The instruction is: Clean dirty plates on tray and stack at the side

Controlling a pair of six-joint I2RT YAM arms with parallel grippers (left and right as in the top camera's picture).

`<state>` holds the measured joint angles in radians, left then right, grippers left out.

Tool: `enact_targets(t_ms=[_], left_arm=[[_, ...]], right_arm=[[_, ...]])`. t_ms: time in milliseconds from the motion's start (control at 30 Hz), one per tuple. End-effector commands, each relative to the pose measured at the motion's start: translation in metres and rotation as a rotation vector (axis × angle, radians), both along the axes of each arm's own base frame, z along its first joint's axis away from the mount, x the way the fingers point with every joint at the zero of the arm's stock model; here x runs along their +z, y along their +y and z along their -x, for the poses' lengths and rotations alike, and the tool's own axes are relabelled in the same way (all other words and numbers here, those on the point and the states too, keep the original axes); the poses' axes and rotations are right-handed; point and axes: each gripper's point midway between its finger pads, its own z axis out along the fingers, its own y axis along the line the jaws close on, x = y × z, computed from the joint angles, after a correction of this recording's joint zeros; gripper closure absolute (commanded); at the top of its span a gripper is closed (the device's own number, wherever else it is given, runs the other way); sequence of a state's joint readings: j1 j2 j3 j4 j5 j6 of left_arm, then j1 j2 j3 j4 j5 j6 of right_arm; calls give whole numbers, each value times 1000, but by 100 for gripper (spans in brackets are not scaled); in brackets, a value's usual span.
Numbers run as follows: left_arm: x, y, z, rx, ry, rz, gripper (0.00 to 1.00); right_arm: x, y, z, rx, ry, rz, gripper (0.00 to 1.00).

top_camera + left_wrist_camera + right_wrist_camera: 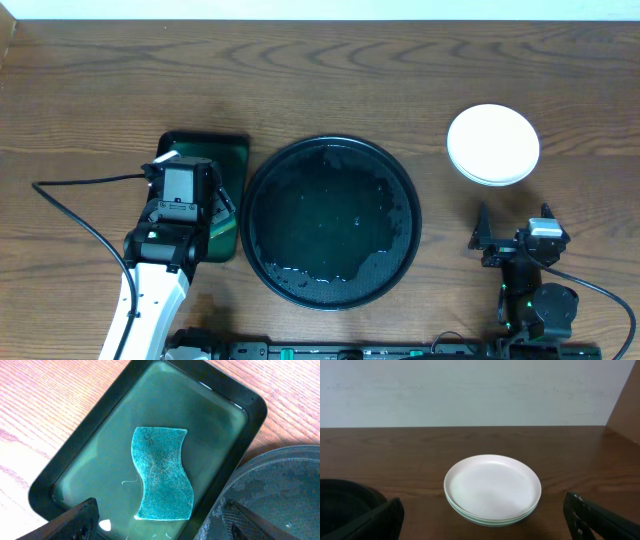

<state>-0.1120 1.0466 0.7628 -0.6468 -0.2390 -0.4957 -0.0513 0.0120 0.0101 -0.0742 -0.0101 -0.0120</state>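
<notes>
Plates (492, 485) sit in one neat stack on the wooden table (90, 90), straight ahead of the right gripper (513, 222) and clear of its fingertips. A white plate is on top, and a pale mint-green rim shows beneath it in the right wrist view. How many plates lie under the white one cannot be told for certain. The top face looks clean, with no smear showing.

The right gripper's two fingers are spread wide with nothing between them. One finger appears at each lower corner of the wrist picture, and the stack is framed in the gap beyond them. Off to this gripper's left is the tray (262, 175), round and black with a raised rim. Its floor is glossy with a film of water and scattered droplets. The stack stands on the table beside the tray, not on it.

The left gripper (162, 507) hangs over a smaller rectangular dark green tray (250, 407) that holds shallow water. Its fingers are also far apart and grip nothing. A teal sponge (162, 475) with wavy sides lies flat in the water below, in line with the gap between the fingers and apart from both. The black tray's rim is just to this gripper's right, close beside the green tray.
</notes>
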Motion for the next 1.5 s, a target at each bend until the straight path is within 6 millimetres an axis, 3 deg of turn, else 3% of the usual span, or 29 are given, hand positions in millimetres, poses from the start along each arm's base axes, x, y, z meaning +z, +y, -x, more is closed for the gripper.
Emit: enact_targets(t_ms=[0,367,567,733,833,1000,1133,1200,1467], left_arm=[[7,2,-3,-3,-16,-16,20],[7,2,-2,-4,-11,-16,20],[-6,6,20,-9,97,-38,20],[-6,-5,22,-147,109,-42,20],[-3,-7,34,-276,92,-95,20],[4,-3,54,-344,-46,-125,20],[24,-31,61,-640,-256,-183,20],[32,-38,61,-700,-332,-223,20],[36,-32,47,-636,-576,-306,20]], right_arm=[[-1,-3,0,-15,-1,16,1],[-1,-3,0,-16,-1,16,1],[-1,-3,0,-16,-1,16,1],[-1,-3,0,-15,-1,16,1],[-1,-3,0,-16,-1,16,1],[-1,-3,0,-16,-1,16,1],[-1,-3,0,-15,-1,16,1],[-1,-3,0,-15,-1,16,1],[-1,-3,0,-15,-1,16,1]])
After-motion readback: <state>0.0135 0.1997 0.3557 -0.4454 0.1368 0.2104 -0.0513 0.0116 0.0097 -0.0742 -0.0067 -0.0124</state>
